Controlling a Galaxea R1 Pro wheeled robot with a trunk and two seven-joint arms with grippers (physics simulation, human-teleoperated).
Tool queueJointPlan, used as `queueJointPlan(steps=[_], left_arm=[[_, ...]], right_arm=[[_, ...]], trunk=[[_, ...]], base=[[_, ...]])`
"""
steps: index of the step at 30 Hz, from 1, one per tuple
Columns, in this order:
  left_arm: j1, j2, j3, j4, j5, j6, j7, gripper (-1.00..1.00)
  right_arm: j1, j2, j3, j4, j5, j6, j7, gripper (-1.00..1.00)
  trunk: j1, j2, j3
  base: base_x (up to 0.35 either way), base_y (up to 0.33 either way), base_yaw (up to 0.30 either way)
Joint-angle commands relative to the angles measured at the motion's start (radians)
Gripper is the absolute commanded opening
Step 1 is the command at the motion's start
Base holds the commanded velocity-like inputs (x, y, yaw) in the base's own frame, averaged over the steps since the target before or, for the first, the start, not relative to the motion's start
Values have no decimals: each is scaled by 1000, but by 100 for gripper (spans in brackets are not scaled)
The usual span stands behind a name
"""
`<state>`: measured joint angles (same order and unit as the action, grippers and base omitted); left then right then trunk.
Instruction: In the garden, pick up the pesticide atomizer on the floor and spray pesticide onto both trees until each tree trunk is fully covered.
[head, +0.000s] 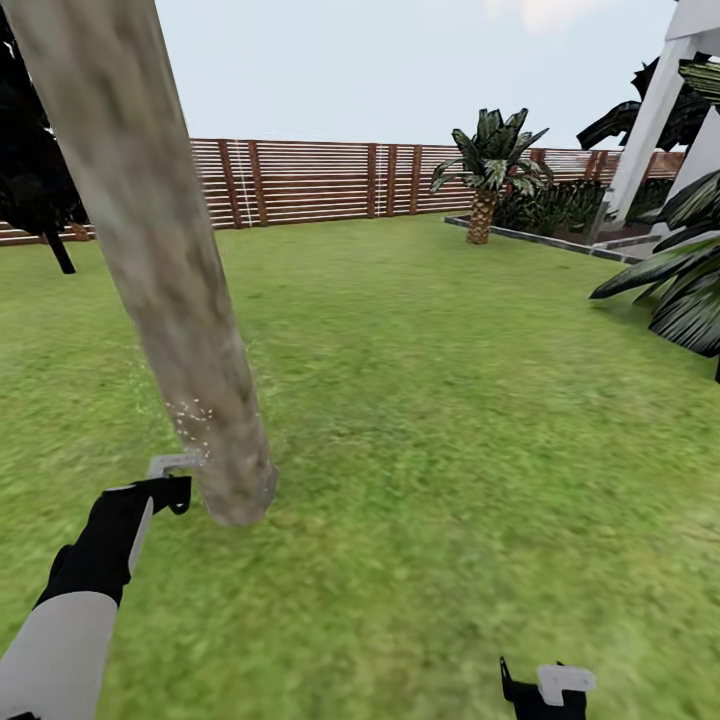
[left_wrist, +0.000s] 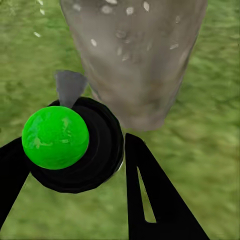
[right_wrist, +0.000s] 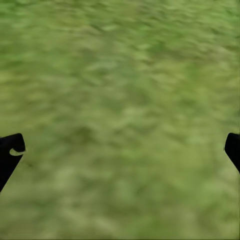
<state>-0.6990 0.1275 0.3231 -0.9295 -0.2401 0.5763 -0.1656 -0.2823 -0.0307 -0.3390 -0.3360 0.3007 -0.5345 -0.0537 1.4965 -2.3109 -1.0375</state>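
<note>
One tree's thick pale mottled trunk (head: 160, 280) leans across the left of the head view and meets the garden lawn (head: 430, 400). My left gripper (head: 165, 490) is shut on the pesticide atomizer (head: 172, 466), held close to the trunk's base. White spray specks hang between the nozzle and the bark. In the left wrist view the atomizer (left_wrist: 75, 145) shows a dark round body, a bright green ball and a grey nozzle aimed at the trunk (left_wrist: 135, 55), which is dotted with pale droplets. My right gripper (head: 545, 690) is low over the grass and stands open (right_wrist: 120, 145) with nothing in it.
A brown slatted fence (head: 320, 180) closes the far side of the lawn. A small palm (head: 488, 170) and a kerbed bed (head: 540, 238) sit at the back right beside the white house (head: 660, 110). Striped-leaf plants (head: 680, 280) reach in from the right. A dark tree (head: 35, 170) stands far left.
</note>
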Motion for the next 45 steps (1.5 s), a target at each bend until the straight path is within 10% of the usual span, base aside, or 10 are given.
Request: queueJointPlan(steps=[1, 25, 40, 45], left_arm=[[1, 1, 0, 0, 1, 0, 1, -100], [8, -10, 4, 22, 3, 0, 41, -100], [63, 9, 40, 43, -56, -11, 42, -100], [65, -44, 33, 42, -55, -14, 42, -100]], right_arm=[[0, 0, 0, 0, 0, 0, 0, 100], [0, 0, 0, 0, 0, -1, 0, 100], [0, 0, 0, 0, -1, -1, 0, 100], [0, 0, 0, 0, 0, -1, 0, 100]], trunk=[[0, 0, 0], [0, 0, 0], [0, 0, 0], [0, 0, 0]], base=[[59, -198, 0], [106, -251, 163], [189, -205, 36], [55, -266, 271]])
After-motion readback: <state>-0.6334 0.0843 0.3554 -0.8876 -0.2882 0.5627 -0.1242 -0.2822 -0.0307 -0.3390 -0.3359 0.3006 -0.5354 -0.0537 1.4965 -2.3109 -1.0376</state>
